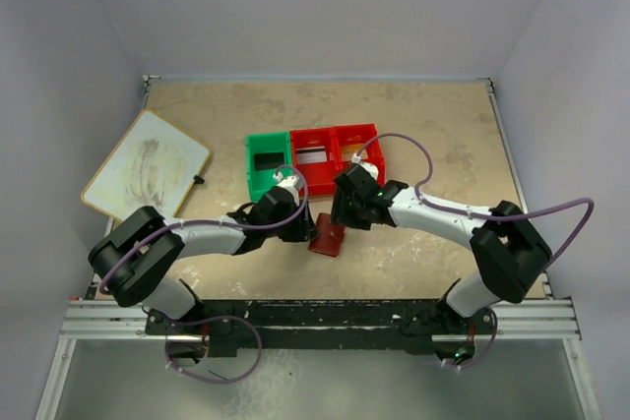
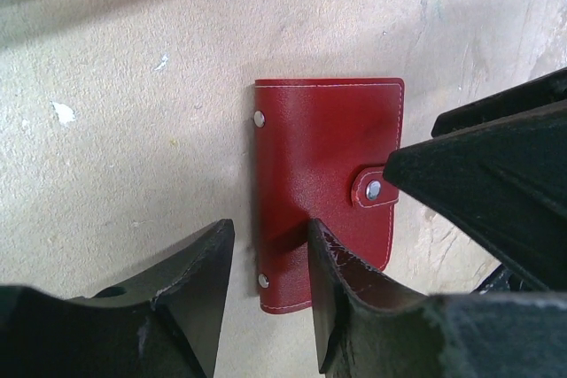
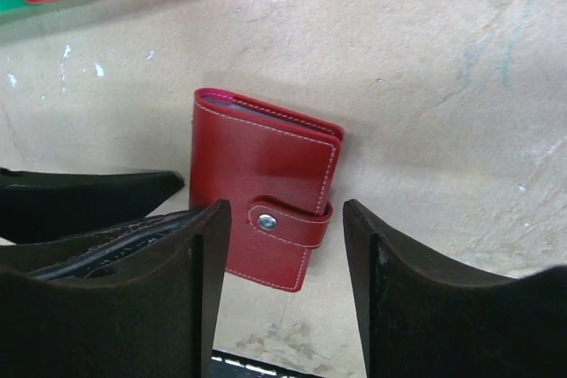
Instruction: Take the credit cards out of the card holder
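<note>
The card holder is a dark-red wallet lying closed on the table, its snap tab fastened. It shows in the left wrist view and the right wrist view. My left gripper is open and low over the wallet's spine edge. My right gripper is open, with the tab end between its fingers. In the top view the left gripper and right gripper flank the wallet. Flat rectangles that look like cards lie in the bin: dark, pale grey, gold-brown.
A green-and-red bin tray stands just behind the grippers. A large white board lies at the left. The right gripper's fingers crowd the left wrist view. Side rails bound the table.
</note>
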Robot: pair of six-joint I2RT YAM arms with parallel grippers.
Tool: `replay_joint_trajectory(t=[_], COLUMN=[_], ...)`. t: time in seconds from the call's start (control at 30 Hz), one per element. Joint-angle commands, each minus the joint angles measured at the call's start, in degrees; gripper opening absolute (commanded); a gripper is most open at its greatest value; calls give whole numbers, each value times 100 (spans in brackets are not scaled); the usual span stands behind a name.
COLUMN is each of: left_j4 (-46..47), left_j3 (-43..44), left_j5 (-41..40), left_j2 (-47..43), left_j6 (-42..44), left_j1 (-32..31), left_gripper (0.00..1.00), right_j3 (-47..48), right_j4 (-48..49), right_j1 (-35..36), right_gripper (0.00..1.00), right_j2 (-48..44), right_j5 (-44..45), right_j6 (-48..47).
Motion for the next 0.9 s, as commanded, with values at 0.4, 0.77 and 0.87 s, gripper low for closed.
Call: replay_joint_trajectory(t=[0.4,0.77,0.87], left_j4=[-492,-430,-441], left_j3=[-80,-132,-154], left_j5=[-131,-128,-264], left_j2=[22,102,93], left_j6=[122,87,97], left_j1=[-82,-87,-87], left_gripper=[36,38,30], right_j3=[528,821,885], right_j4=[21,-482,-527], right_j1=[256,319,343], right_gripper=[40,50,50], right_j2=[710,1084,1191], right_j5=[-392,-21,36], right_j6=[-199,-130,-162])
